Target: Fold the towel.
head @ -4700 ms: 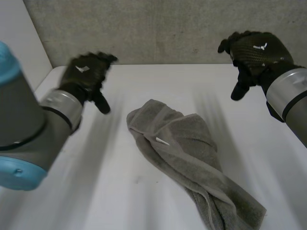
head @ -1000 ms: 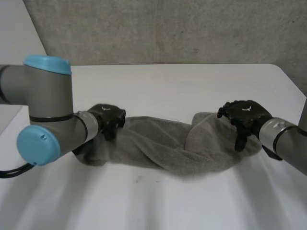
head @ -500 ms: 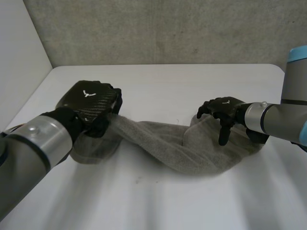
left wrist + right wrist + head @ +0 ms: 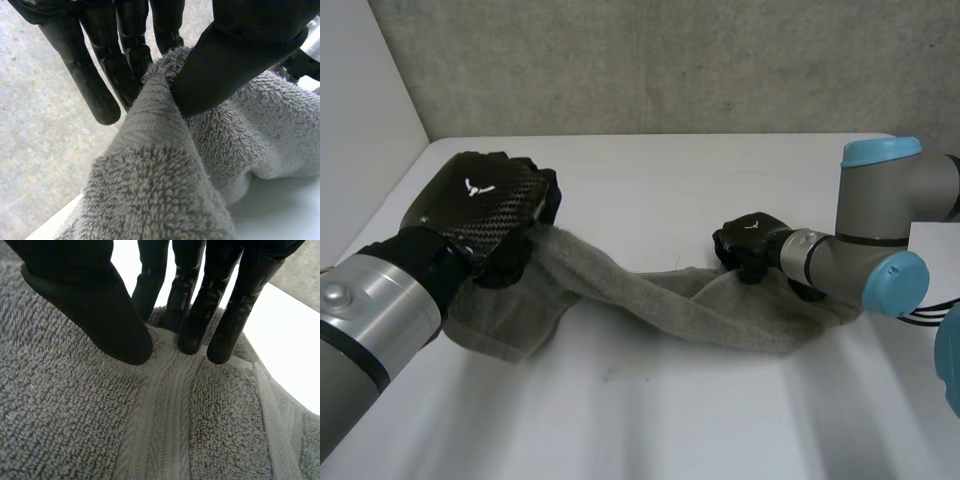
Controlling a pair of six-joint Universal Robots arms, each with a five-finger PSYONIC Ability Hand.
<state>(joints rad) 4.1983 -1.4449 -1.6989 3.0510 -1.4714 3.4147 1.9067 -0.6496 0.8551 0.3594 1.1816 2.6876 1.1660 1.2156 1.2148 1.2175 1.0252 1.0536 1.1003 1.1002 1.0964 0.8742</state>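
Pinched raised end of grey terry towel (image 4: pixel 700 305) in black left hand's (image 4: pixel 485 215) curled fingers (image 4: pixel 127 55); other end, on white table (image 4: pixel 650 180), in right hand (image 4: pixel 750 245).

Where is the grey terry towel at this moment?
In the head view, the grey terry towel lies stretched across the middle of the white table, between the left hand pinching one end and the right hand holding the other.

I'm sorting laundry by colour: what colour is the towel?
The towel is plain grey, with a ribbed woven band; the right wrist view shows it best.
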